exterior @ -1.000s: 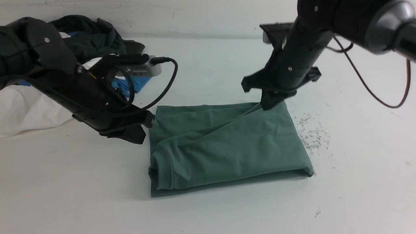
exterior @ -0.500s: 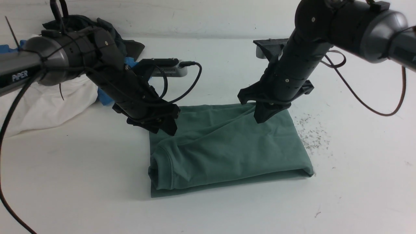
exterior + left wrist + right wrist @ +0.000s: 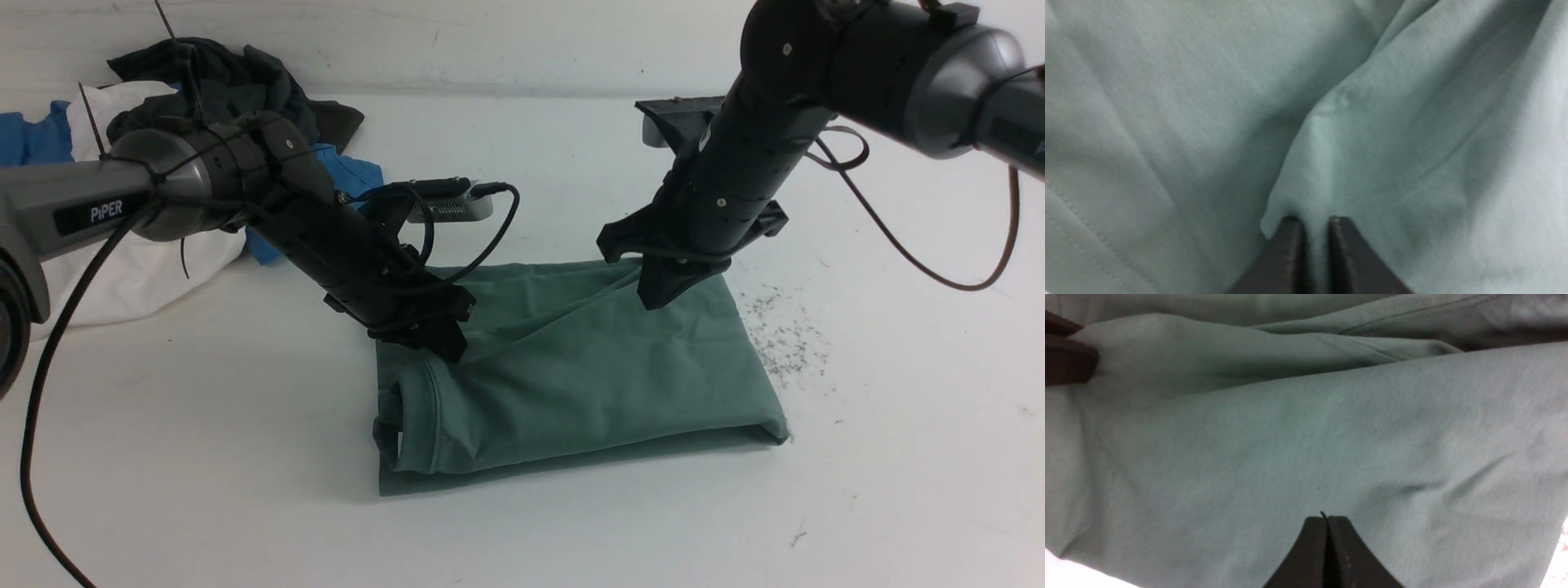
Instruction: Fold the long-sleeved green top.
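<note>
On the pale table [image 3: 898,457], in the front view, the green long-sleeved top [image 3: 588,384] lies partly folded, with the left gripper [image 3: 453,353] at its near-left bunched end and the right gripper [image 3: 651,300] over its far edge. In the left wrist view, the left jaws pinch a ridge of the green cloth, though their tips are somewhat blurred. In the right wrist view, the right jaws are closed together, empty, above the smooth fabric.
</note>
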{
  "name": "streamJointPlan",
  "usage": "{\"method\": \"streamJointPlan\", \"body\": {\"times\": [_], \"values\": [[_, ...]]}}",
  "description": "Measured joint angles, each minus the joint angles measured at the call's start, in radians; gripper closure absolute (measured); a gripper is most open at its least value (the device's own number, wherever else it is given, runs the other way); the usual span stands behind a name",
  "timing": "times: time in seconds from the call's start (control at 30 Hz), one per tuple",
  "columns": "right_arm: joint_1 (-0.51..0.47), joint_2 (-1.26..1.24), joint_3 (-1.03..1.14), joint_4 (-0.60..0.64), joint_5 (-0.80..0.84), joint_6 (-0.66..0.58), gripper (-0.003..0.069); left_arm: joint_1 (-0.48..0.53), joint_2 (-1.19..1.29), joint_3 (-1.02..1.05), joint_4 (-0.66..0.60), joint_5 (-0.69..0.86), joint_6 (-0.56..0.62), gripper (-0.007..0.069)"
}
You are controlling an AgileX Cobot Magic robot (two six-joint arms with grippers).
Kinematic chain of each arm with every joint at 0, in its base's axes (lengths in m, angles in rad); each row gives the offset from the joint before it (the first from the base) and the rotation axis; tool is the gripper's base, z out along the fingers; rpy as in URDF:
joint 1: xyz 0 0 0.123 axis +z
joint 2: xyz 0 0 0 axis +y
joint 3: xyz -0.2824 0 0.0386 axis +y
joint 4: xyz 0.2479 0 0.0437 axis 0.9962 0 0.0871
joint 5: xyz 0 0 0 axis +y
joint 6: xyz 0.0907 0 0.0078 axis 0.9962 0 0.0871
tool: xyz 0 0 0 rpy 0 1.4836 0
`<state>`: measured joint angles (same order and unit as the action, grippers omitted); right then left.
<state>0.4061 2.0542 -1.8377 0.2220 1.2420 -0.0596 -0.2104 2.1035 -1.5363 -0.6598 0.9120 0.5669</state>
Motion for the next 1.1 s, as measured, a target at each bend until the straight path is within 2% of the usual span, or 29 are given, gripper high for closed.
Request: {"method": "streamJointPlan", "body": {"times": [0.13,0.27,0.63,0.9,1.0,1.1], "values": [[0.000,0.002,0.000,0.000,-0.001,0.001,0.0673,0.001,-0.003,-0.016,-0.002,0.035,0.000,0.0616],[0.000,0.032,0.000,0.000,-0.003,0.017,0.0673,0.014,-0.056,-0.026,0.002,0.103,0.000,0.0616],[0.000,0.135,0.000,-0.003,-0.006,0.060,0.0673,0.074,-0.155,-0.032,0.016,0.141,0.000,0.0617],[0.000,0.200,0.000,0.004,-0.017,0.087,0.0673,0.078,-0.137,-0.031,0.090,0.141,-0.010,0.0617],[0.000,0.206,-0.001,0.008,-0.019,0.102,0.0673,0.078,-0.132,-0.031,0.119,0.141,-0.034,0.0617],[0.000,0.209,-0.002,0.020,-0.022,0.110,0.0673,0.078,-0.124,-0.031,0.186,0.136,-0.106,0.0617]]}}
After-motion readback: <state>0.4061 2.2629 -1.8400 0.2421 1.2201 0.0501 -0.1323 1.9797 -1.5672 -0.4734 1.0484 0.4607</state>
